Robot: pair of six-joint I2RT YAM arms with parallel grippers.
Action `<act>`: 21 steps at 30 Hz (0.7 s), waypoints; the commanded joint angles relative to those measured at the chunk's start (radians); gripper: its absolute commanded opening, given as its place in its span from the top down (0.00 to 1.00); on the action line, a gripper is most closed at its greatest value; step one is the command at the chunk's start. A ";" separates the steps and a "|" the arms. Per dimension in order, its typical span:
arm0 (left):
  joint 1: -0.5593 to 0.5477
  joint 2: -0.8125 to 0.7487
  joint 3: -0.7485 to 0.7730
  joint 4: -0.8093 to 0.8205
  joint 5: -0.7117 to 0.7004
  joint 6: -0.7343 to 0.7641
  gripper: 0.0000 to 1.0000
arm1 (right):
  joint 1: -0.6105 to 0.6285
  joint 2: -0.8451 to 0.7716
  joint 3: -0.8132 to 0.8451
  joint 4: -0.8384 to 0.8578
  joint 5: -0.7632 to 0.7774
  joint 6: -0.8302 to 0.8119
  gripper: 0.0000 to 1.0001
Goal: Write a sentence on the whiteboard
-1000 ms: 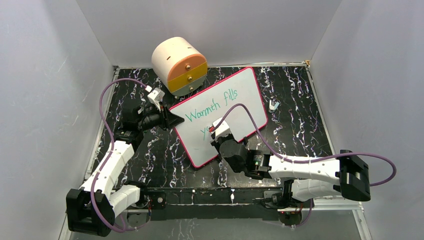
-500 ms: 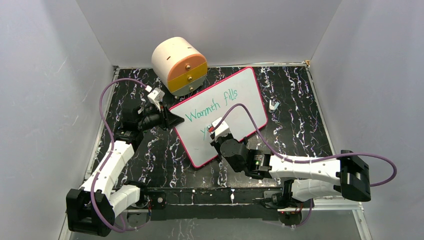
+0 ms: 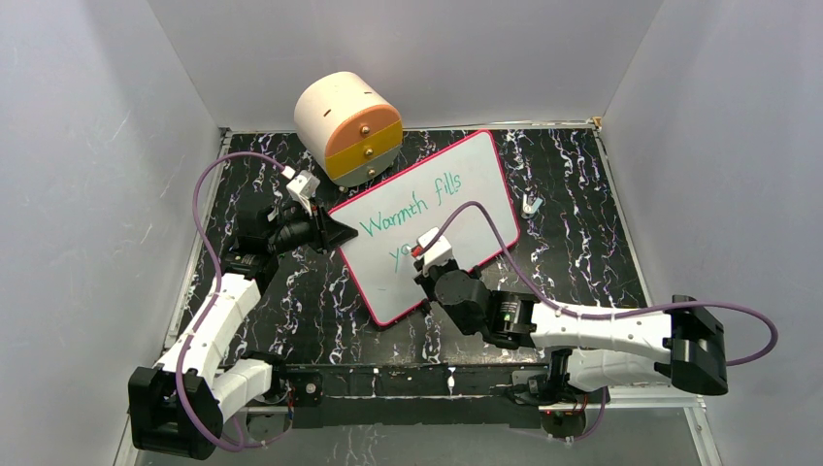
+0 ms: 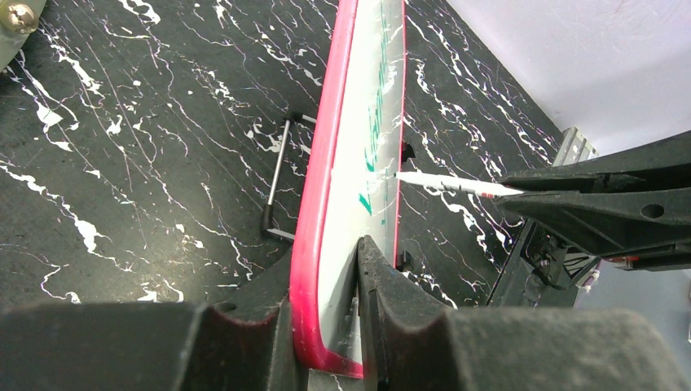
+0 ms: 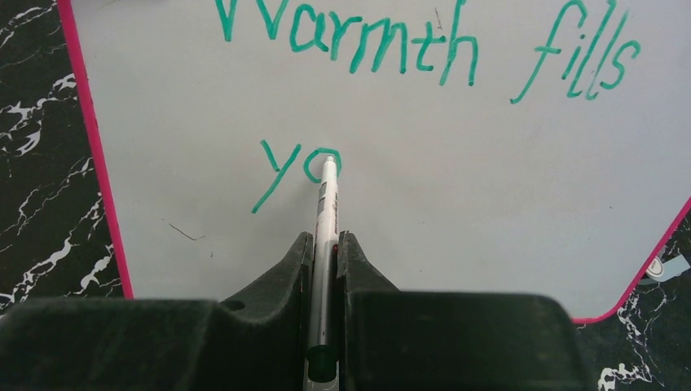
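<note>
The whiteboard (image 3: 466, 184) rests on the black marbled worktop (image 3: 582, 252). Its left edge is pinched between the almost closed fingers of the left claw (image 4: 326, 326). A green marker (image 5: 327, 204) is clamped in the almost closed right claw (image 5: 324, 244), and its tip is set on the board at the right side of the "o". Of the sentence (image 5: 383, 50), "Warmth fills" is written along the board's upper line and only "yo" beneath it, so the second line is judged to be barely begun.

If the marker is pressed too hard, the board could be pivoted or slid out of the narrow edge grip, and the strokes would be skewed. With too little pressure, gaps would be left in the letters. The wet ink could also be smeared if the right claw's purple cable (image 3: 485, 218), looped over the board, is dragged across it.
</note>
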 commanded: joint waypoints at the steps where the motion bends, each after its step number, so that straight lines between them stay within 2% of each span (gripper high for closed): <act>1: -0.018 0.045 -0.058 -0.166 -0.134 0.162 1.00 | -0.015 -0.039 -0.011 0.021 0.038 -0.011 1.00; 21: -0.017 0.047 -0.058 -0.165 -0.130 0.161 1.00 | -0.041 -0.022 -0.007 0.085 -0.003 -0.045 1.00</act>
